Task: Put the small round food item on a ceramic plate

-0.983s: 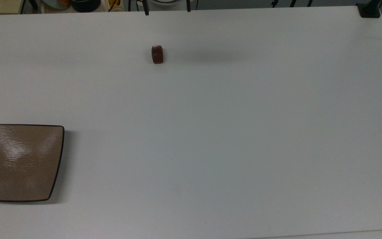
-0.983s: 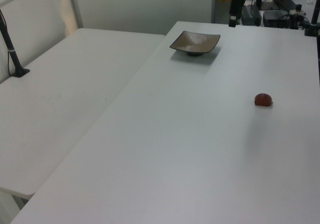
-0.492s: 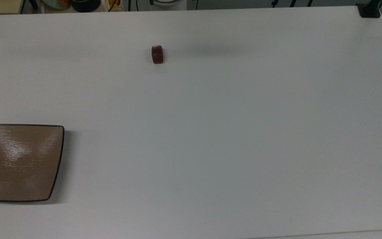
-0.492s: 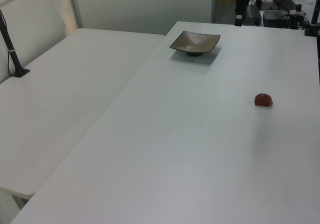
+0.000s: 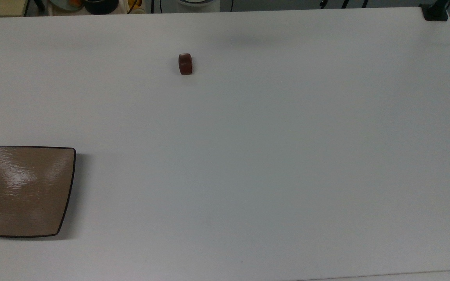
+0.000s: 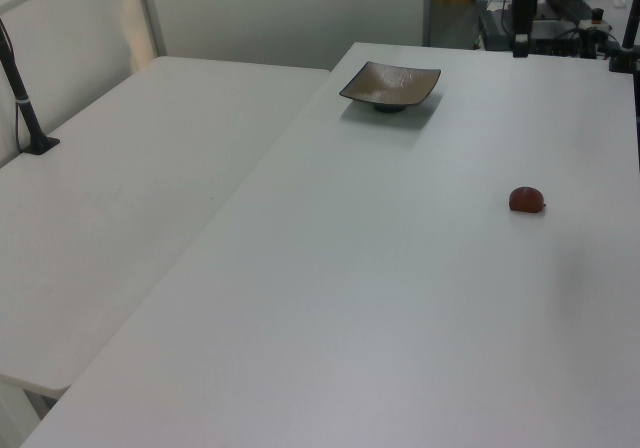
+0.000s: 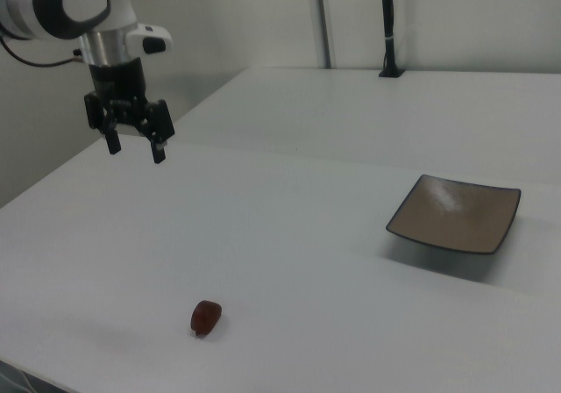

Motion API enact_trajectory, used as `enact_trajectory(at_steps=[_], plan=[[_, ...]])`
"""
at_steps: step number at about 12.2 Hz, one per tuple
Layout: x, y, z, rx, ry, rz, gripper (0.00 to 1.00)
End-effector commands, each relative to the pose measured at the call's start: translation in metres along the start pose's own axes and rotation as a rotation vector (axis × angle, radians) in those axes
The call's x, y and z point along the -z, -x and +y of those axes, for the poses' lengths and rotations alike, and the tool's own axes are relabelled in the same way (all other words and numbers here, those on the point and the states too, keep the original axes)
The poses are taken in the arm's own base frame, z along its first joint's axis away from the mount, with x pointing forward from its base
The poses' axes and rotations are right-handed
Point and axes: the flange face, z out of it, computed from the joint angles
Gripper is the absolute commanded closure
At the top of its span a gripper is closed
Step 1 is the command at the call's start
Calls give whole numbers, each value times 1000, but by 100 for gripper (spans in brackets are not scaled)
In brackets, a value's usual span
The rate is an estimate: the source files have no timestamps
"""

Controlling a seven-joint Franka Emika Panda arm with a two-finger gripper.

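Tool (image 7: 135, 145) drifted off toward table edge | fingers spread, empty | white table (image 5: 272, 156) | grey wall (image 7: 263, 25)

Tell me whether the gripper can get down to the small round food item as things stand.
Probably yes. The gripper hangs open above the white table, off toward the right view's left of the small round food item, which lies alone, nothing around it; the ceramic plate sits far aside.

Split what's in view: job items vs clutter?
Job:
- small dark reddish-brown rounded food lump
- square glossy tan-brown ceramic plate
- black two-finger gripper, open, empty, hanging above the table

Lying about:
- black pole with its foot on the adjoining white table
- black clamp on the table's corner
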Motion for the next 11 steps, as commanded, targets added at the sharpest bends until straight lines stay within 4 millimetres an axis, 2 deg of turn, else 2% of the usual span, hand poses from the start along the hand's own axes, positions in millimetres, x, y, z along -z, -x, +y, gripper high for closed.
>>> enact_trajectory(at_steps=[1,2,5,6,8,10,11], plan=[[-52,15,9,20,42,-95,0],[-60,18,11,20,42,-112,0],[-100,27,17,21,68,-186,0],[-106,30,19,20,66,-180,0],[-134,39,22,34,87,-188,0],[-175,48,26,51,125,-217,0],[-185,49,27,55,132,-208,0]])
